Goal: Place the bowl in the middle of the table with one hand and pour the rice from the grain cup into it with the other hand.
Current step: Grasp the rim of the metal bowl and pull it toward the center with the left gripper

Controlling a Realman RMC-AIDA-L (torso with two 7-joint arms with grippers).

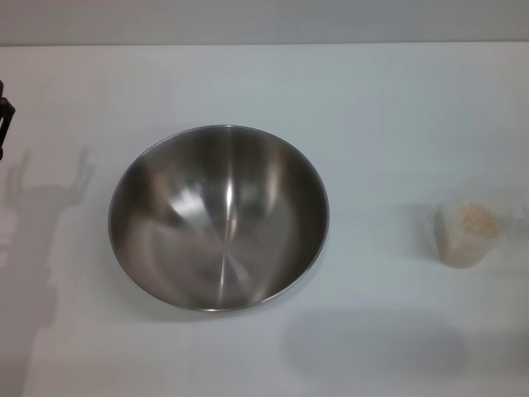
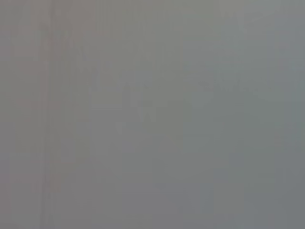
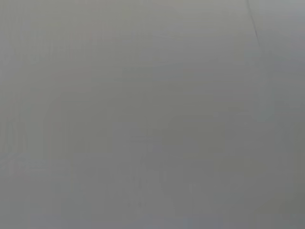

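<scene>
bowl (image 1: 218,217) sits upright near the middle of the table (image 1: 372,107), nothing inside. grain cup (image 1: 469,233) w/ rice (image 1: 478,220) stands by the right edge, well apart from it. left gripper (image 1: 4,120) just peeks in at the left edge, can't tell if it's released or clenched. right gripper out of sight. both wrist cams: plain grey only.

Head view bright, evenly lit, slightly soft overall. Table (image 1: 372,107) washes near white, low contrast. Bowl (image 1: 219,217) shows streaked reflections, brightest at 12 o'clock of its inside. Gripper-shaped shadow falls on the table at 9 o'clock, another faint patch at 5 o'clock. Grain cup (image 1: 469,234) is blurry, edges melting into table. Both wrist views flat grey, featureless, no detail.
</scene>
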